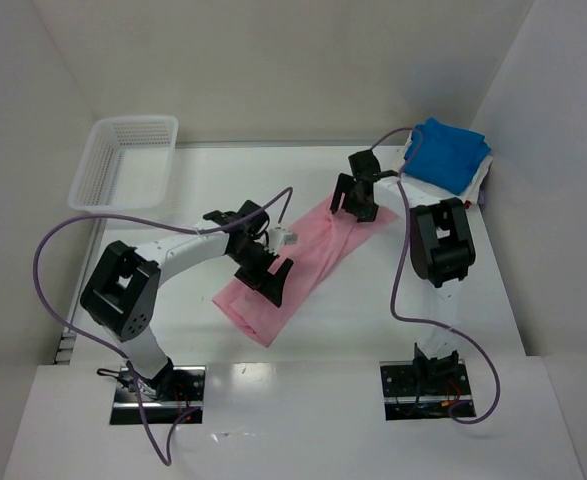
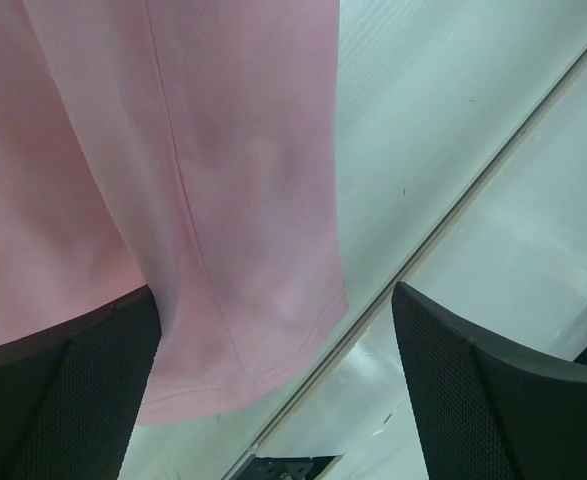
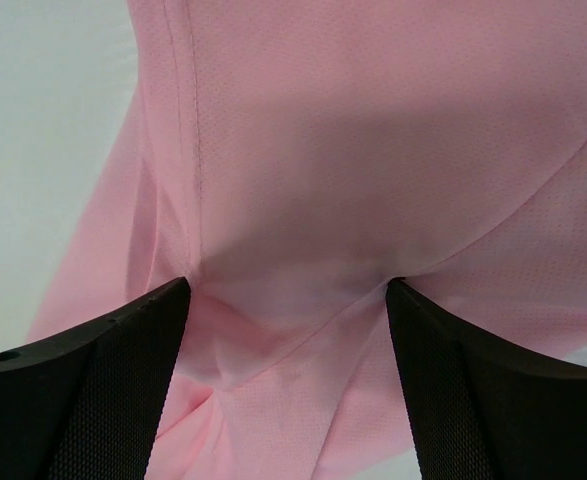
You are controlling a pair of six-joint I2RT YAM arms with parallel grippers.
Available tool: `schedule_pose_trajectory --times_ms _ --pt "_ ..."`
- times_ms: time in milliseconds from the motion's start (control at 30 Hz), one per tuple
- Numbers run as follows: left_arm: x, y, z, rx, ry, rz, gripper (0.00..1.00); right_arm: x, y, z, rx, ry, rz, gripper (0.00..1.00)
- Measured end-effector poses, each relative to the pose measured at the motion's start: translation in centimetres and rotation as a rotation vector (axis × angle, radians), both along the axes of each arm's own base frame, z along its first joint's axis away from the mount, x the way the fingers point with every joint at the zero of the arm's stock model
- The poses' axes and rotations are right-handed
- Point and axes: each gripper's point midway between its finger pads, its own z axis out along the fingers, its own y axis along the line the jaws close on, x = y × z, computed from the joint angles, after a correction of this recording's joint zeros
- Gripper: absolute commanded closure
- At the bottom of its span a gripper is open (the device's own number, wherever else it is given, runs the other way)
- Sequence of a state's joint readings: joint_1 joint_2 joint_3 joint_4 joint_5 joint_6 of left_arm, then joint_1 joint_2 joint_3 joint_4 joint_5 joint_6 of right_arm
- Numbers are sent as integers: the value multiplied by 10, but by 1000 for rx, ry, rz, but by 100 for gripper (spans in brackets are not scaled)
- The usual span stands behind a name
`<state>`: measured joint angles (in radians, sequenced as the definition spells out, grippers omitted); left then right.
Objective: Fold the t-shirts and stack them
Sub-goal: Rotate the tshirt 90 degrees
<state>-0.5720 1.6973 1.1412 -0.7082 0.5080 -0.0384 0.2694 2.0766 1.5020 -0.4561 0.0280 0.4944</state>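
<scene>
Pink cloth is the concern. The light pink t-shirt (image 1: 308,262) lies as a long narrow strip running diagonally across the middle of the top view, on the table (image 1: 193,190). The left gripper (image 1: 265,270) hangs over the strip's lower-left half, and the right gripper (image 1: 356,198) over its upper-right end.

Both wrist views show each gripper's 2 fingers spread wide, with cloth under the gap and nothing pinched. In the right wrist view the fabric gathers into creases between the fingers, so closing there would probably catch several layers. In the left wrist view only the shirt's hemmed edge lies between the fingers and bare table fills the right of the frame, so that grip could take 1 layer or miss. Uneven grips would likely skew the next fold or pull the strip open.

The bright blue t-shirt (image 1: 448,150) sits folded on the white t-shirt (image 1: 484,178) at upper right, near the right arm, which could brush that stack.
</scene>
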Motion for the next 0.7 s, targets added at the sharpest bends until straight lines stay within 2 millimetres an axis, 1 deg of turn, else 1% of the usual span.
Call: schedule_pose_trajectory --times_ms 100,200,267,367,433,533,633,700 --pt "3 0 3 -2 -21 22 0 10 8 -1 -6 -12 14 15" --pt "2 2 1 8 -24 34 0 29 22 1 -7 -43 36 15" --pt "2 3 -1 16 -21 45 0 44 36 1 -5 -65 58 15" --pt "2 3 -2 18 -21 47 0 72 66 5 14 -115 95 15" --pt "2 3 -3 17 -23 46 0 86 88 6 30 -148 124 15" --pt "1 2 -3 13 -24 40 0 96 122 9 60 -181 175 15" --pt "0 -1 -4 4 -20 32 0 100 158 12 99 -207 233 14" --pt "-2 -4 -6 -8 -11 24 0 100 177 13 122 -220 265 14"
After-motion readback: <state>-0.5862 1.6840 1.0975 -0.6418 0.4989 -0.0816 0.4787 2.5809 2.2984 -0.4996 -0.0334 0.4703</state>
